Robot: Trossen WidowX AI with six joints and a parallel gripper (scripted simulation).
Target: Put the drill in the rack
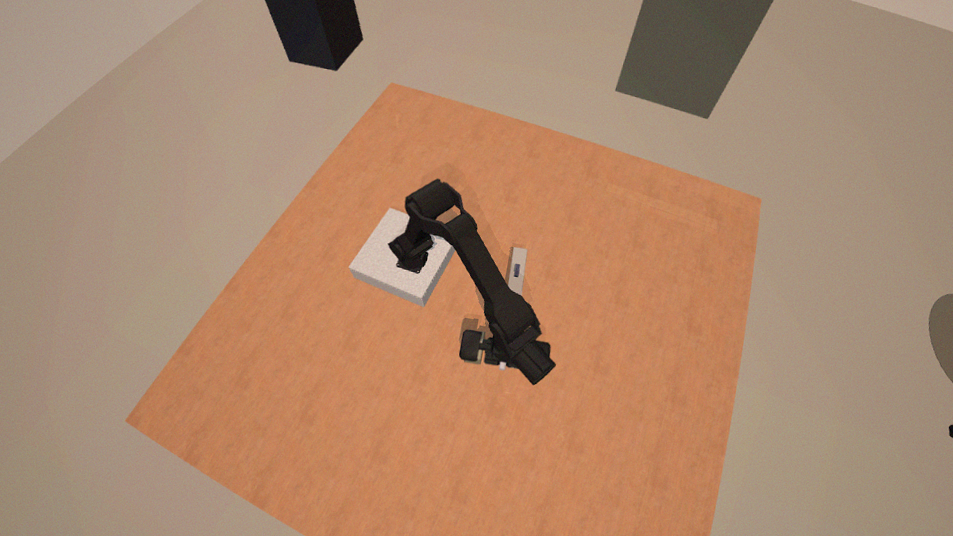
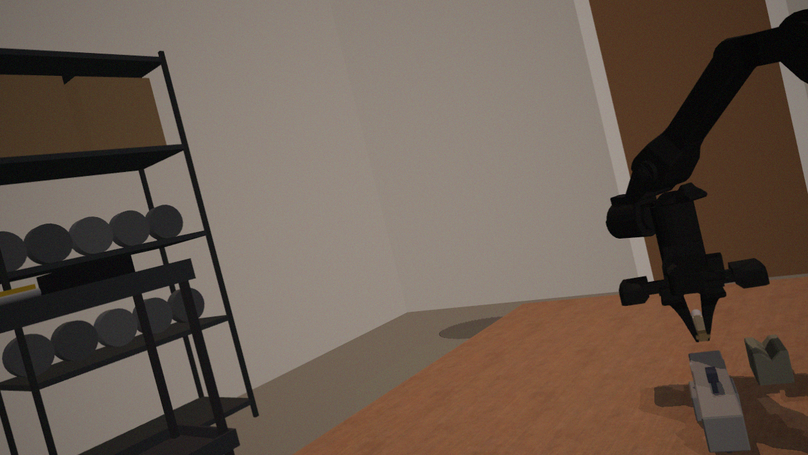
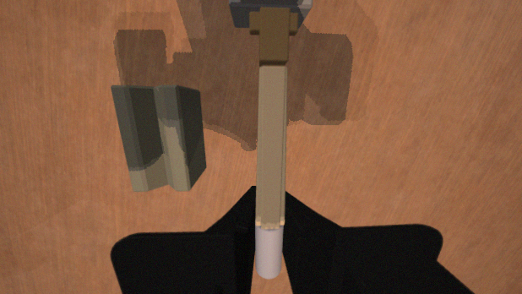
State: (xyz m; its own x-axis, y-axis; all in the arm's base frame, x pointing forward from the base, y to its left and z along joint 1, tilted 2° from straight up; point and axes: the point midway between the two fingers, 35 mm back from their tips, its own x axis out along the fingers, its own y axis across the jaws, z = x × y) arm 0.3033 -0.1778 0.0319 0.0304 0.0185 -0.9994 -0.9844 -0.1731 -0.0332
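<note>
The drill (image 2: 699,324) (image 3: 271,139) is a long tan bar with a brown lugged end and a round whitish end; that whitish end shows in the top view (image 1: 502,366). My gripper (image 2: 702,338) (image 3: 264,192) is shut on the drill. The drill's full lugged end shows in the wrist view, outside the grey housing (image 1: 519,254) (image 2: 727,432) (image 3: 241,18). In the exterior view the fingertips are apart from the housing, beyond its far end. The dark blue key (image 1: 516,271) (image 2: 712,375) is in the housing's top. The grey-green V-grooved rack (image 2: 771,368) (image 3: 192,135) stands to one side of the drill, empty.
The wooden table top (image 1: 585,478) (image 2: 508,384) carries the housing, the rack and the white base block (image 1: 386,282) of my arm. My arm (image 1: 478,261) reaches over part of the housing in the top view. A shelf unit (image 2: 195,191) stands in the background.
</note>
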